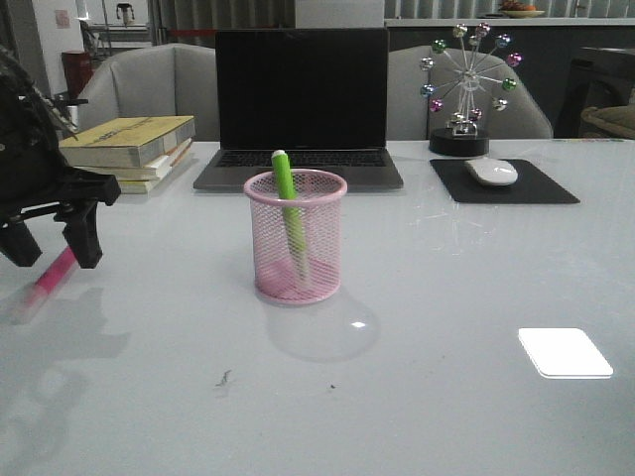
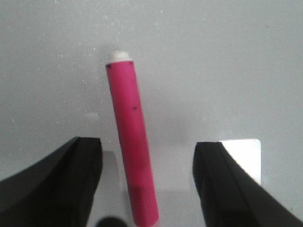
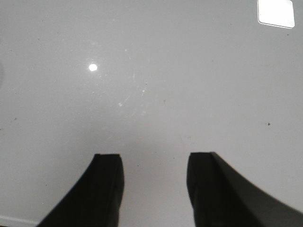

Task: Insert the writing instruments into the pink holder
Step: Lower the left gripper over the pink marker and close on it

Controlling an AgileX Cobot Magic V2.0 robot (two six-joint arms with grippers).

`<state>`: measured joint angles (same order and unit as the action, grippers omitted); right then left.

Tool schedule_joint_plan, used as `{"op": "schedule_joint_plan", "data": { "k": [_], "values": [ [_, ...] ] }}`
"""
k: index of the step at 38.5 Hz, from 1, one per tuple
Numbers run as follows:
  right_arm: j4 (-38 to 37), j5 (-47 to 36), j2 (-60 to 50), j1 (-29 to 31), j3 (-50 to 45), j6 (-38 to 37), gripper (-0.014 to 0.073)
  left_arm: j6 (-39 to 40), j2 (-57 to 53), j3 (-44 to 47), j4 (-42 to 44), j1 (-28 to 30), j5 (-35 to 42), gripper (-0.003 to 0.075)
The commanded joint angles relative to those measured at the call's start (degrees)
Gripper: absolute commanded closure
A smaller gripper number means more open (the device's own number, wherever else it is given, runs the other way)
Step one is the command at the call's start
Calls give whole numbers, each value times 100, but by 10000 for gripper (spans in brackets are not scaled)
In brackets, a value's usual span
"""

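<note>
Fingers (image 2: 57, 184) of the left gripper (image 1: 48, 243) are spread wide and angled down toward the table (image 1: 446, 297) near its left edge, with nothing clamped between them. The pink marker (image 2: 130, 146) is seen lying flat on the table in the gap between the open jaws, touching neither finger, its pale cap end pointing away from the wrist. From the front, the marker is blurred and partly covered by the gripper. The pink holder (image 1: 296, 236) stands upright near the middle of the table, just in front of the laptop (image 1: 301, 104), and the green marker (image 1: 288, 213) is leaned inside it, its pale tip above the rim. The right gripper (image 3: 154, 182) is held open over bare tabletop, empty.
</note>
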<state>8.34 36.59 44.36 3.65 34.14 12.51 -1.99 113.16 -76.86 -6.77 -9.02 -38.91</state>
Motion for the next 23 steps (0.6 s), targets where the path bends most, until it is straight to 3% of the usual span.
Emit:
{"op": "schedule_joint_plan", "data": {
  "k": [1,16,20,23],
  "values": [
    [47,-300,-42,-1,162,12,159,23,-165,-161,-7,-40,332,241],
    [47,-294,-42,-1,162,12,159,23,-12,-161,-7,-40,382,245],
    [47,-294,-42,-1,162,12,159,23,-12,-161,-7,-40,326,305],
    [47,-294,-42,-1,162,12,159,23,-12,-161,-7,-40,247,398]
  ]
}}
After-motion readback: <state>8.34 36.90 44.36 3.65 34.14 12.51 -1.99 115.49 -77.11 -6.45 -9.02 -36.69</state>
